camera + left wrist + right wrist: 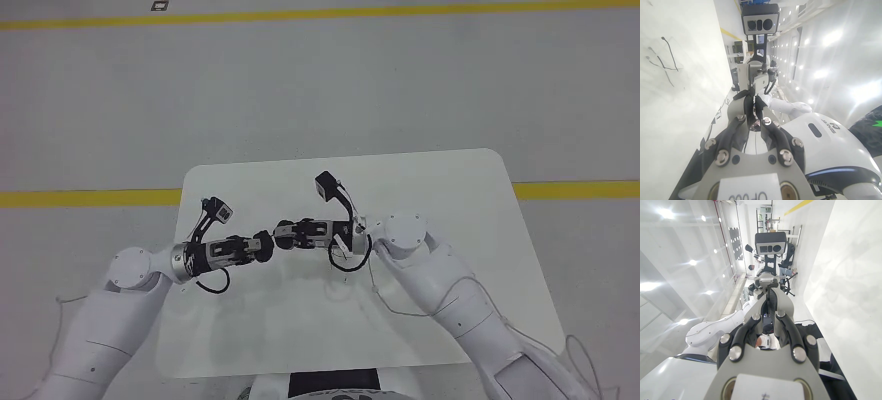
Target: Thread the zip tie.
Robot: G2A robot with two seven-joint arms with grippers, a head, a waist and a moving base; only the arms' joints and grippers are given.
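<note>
Top view has my left pincer [263, 246] and right pincer [282, 238] tip to tip above the white counter [440, 200]. Both are pinched closed, the right on a thin black zip tie [769, 300]; what the left grips I can't tell. I judge threading begun, not finished. Spare ties [671, 55] lie on the counter, and yellow lines [90, 197] cross the grey floor.

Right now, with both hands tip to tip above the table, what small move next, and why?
Probably a short, slow push of the right hand toward the left hand. Both look shut and meet tip to tip above the table, but the tie between them is too thin to make out, so I can't confirm alignment; creeping lets you stop if it buckles.
</note>
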